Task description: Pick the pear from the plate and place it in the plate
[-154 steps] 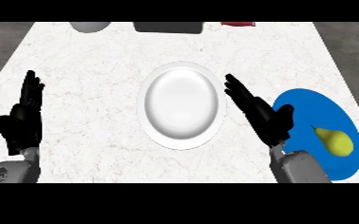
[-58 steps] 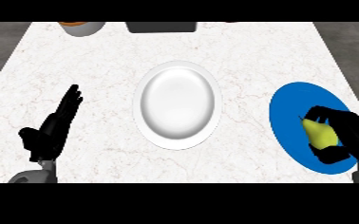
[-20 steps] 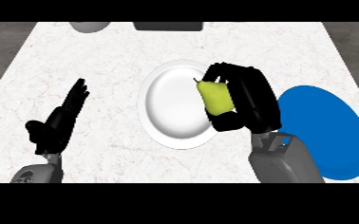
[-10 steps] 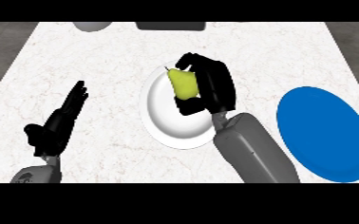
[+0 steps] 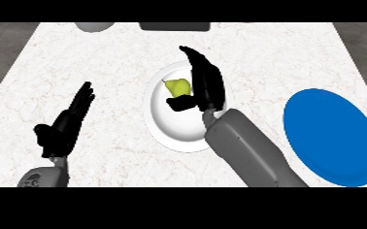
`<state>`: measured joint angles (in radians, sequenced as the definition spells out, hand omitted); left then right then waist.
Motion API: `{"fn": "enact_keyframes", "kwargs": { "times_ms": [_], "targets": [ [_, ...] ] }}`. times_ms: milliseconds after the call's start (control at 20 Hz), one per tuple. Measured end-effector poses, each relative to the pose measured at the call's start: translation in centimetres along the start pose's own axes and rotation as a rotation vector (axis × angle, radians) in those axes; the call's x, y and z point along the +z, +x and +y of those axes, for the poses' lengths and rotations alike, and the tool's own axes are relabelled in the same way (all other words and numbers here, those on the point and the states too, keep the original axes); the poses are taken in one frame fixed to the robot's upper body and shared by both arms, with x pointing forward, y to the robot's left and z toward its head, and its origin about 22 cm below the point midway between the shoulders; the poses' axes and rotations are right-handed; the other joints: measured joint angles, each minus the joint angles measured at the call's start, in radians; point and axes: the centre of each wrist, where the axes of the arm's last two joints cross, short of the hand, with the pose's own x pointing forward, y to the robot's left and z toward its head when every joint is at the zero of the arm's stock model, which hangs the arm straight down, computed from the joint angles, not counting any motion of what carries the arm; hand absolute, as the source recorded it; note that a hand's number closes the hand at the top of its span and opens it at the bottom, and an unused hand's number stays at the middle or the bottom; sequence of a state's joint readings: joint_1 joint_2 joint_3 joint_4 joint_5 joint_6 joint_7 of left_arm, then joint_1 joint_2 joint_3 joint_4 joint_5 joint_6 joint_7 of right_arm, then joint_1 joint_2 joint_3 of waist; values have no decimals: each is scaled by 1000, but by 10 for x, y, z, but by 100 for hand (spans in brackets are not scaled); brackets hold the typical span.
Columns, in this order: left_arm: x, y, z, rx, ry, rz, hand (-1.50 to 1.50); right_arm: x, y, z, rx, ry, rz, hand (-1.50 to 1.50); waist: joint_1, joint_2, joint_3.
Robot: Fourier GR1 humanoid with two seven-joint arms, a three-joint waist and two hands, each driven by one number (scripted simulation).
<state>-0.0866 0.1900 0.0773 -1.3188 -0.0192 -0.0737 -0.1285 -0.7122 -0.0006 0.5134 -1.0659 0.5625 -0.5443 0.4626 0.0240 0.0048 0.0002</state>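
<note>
Pear (image 5: 178, 86) on the white plate (image 5: 166, 126), right hand (image 5: 203, 82) alongside it.

The pear, yellow-green, lies on the upper part of the white plate at the middle of the counter (image 5: 108, 58). The right hand is over the plate, just right of the pear, its fingers stretched straight up the view and its thumb reaching across below the fruit; the hand is open rather than curled round it, and whether the thumb touches the pear cannot be told. The grey right forearm runs down across the plate's lower right rim. A blue plate (image 5: 326, 136) sits well to the right. The left hand (image 5: 66, 123) rests open at lower left, fingers up. A grey round object (image 5: 94, 26) and a dark flat object (image 5: 175, 26) sit at the far edge. No writing can be read anywhere.
</note>
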Motion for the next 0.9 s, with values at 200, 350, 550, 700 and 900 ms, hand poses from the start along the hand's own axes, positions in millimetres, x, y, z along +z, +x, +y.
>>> {"fn": "enact_keyframes", "kwargs": {
  "times_ms": [200, 350, 550, 700, 900],
  "targets": [
    [1, 5, -2, 6, 10, -1, 0, -7, -2, -13, -157, -86, 12, -150, -5, -1, 1],
    [4, 2, 0, 2, 15, -1, 0, -6, -13, -23, -278, -134, 25, -150, -12, -2, 1],
    [11, 2, 2, 8, 22, 7, 0, -5, -47, -56, -427, -160, 36, -150, -19, -3, 1],
    [14, 4, 9, 7, 23, 10, 0, 0, -86, -85, -485, -177, 32, -150, -23, -4, 1],
    [14, -3, 11, 9, 23, 12, 0, 17, -137, -112, -515, -164, 0, -150, -26, -4, 1]
  ]
}}
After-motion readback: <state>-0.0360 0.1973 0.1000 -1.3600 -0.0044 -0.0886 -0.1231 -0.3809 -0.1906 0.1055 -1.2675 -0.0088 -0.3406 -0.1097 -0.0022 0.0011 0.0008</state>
